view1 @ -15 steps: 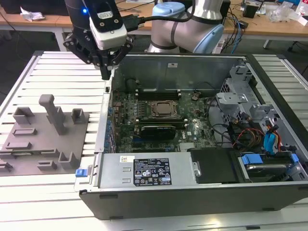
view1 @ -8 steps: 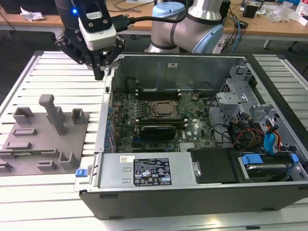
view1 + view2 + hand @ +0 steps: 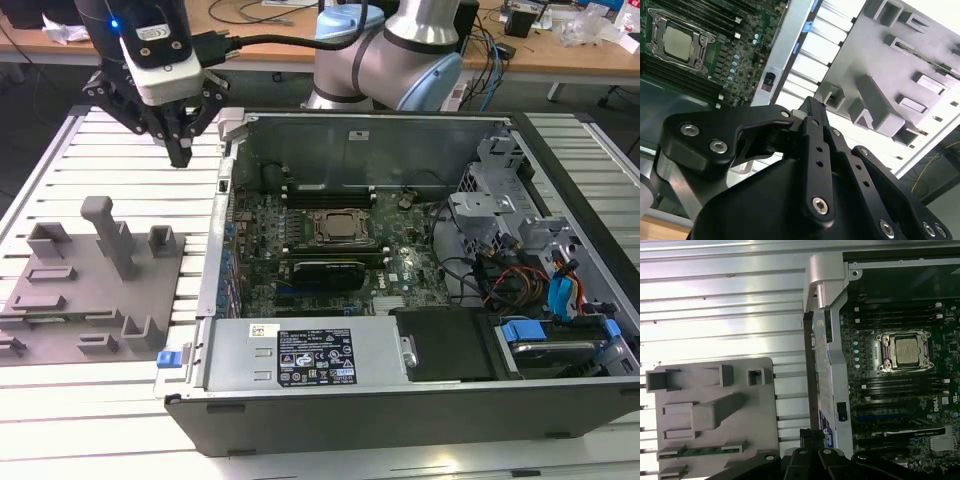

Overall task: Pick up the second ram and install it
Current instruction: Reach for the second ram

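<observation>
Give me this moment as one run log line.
gripper: fingers shut, empty, above table between fixture and case | second ram: in fixture slot, not yet picked

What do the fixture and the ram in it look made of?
The fixture looks like matte grey plastic: uniform colour, dull blocky shapes, no shine. The ram is green circuit board, likely fibreglass laminate: a thin green strip lying in a fixture slot.
</observation>
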